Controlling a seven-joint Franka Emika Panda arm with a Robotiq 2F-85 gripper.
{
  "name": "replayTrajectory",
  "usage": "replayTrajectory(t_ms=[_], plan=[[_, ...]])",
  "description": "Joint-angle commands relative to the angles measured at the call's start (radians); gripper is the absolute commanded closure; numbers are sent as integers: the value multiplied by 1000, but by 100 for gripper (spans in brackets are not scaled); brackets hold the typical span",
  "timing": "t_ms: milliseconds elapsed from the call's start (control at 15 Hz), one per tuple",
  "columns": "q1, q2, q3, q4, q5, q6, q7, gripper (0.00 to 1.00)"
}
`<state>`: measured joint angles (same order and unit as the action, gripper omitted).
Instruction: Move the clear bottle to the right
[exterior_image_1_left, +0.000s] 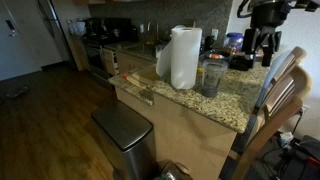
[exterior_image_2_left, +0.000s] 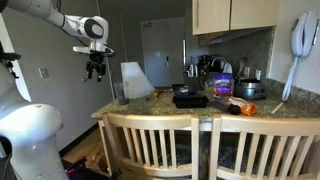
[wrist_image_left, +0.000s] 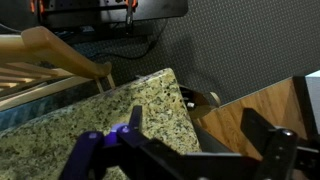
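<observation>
Untouched: wide greyish see-through plastic bottle (exterior_image_1_left: 212, 75) upright beside tall white paper-towel roll (exterior_image_1_left: 183, 57) on speckled granite tabletop (exterior_image_1_left: 235, 108). Empty hand (exterior_image_1_left: 262, 47) spread, hovering high aside, likely for clear descent.

Speckled tan counter (exterior_image_1_left: 225, 108), white paper-towel roll (exterior_image_1_left: 184, 57), seemingly greyish clear bottle (exterior_image_1_left: 211, 76).

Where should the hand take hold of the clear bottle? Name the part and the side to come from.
Probably the open rim of the clear bottle, coming straight down from above. The bottle stands upright, its body looks wide for the open hand, and the paper-towel roll stands close beside it, which leaves little room for a side approach there.
</observation>
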<state>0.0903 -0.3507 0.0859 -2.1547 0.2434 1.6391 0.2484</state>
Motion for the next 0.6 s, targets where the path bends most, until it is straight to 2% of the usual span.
replayTrajectory(t_ms=[0, 333, 533], plan=[[-11, 0, 9, 2, 3, -3, -3, 0], [-11, 0, 9, 2, 3, -3, -3, 0], [-38, 32, 16, 21, 23, 149, 136, 0]])
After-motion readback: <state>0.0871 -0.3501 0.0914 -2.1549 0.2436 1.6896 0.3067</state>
